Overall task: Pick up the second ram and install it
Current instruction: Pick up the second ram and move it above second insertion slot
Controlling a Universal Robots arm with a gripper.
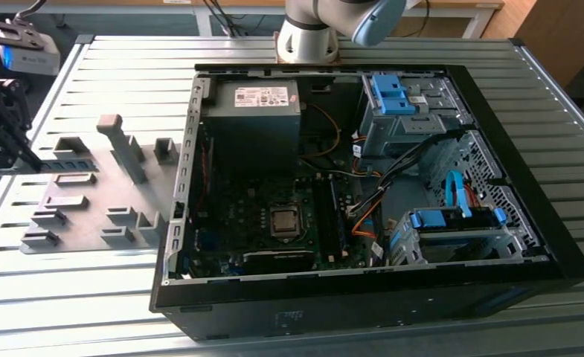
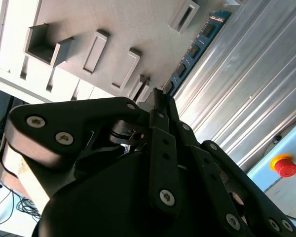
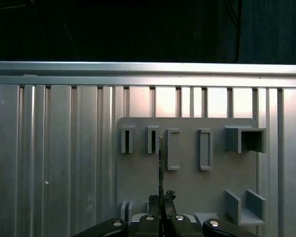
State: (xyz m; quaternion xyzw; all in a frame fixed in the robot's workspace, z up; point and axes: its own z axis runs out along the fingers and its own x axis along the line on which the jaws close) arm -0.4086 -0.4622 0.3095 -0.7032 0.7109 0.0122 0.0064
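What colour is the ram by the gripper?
Blue with dark chips; the second ram, clearest in second wrist view.

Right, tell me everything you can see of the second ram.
The second ram is a long, thin blue circuit-board strip with a row of dark chips along its face. It is held in the air over the grey fixture plate. The gripper has its fingers shut on one end of the strip. It is lifted, not resting on the plate.
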